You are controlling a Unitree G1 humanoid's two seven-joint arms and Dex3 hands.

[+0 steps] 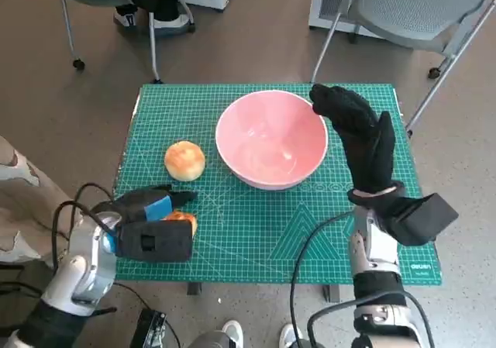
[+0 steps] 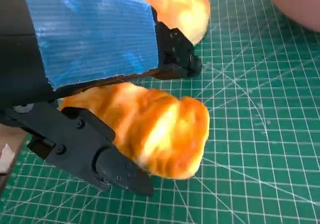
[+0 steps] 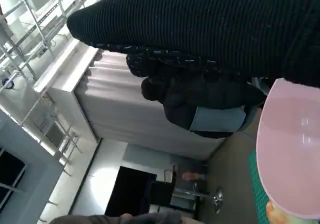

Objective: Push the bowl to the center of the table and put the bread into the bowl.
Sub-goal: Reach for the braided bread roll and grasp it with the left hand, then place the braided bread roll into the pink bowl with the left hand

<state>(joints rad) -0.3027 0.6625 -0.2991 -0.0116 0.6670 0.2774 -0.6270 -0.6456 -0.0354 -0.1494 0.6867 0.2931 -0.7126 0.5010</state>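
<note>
Gripping bread (image 2: 160, 134), left hand (image 1: 147, 224), right hand (image 1: 356, 131) beside bowl (image 1: 271, 139)

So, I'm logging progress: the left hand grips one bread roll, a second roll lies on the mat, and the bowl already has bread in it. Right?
Not quite: the pink bowl holds nothing, as the head view shows. The rest stands: the left hand grips one bread roll, and the second roll lies on the green mat.

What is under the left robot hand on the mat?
A golden bread roll sits between the left robot hand's fingers on the green cutting mat. Its far side and the mat beneath are covered.
</note>
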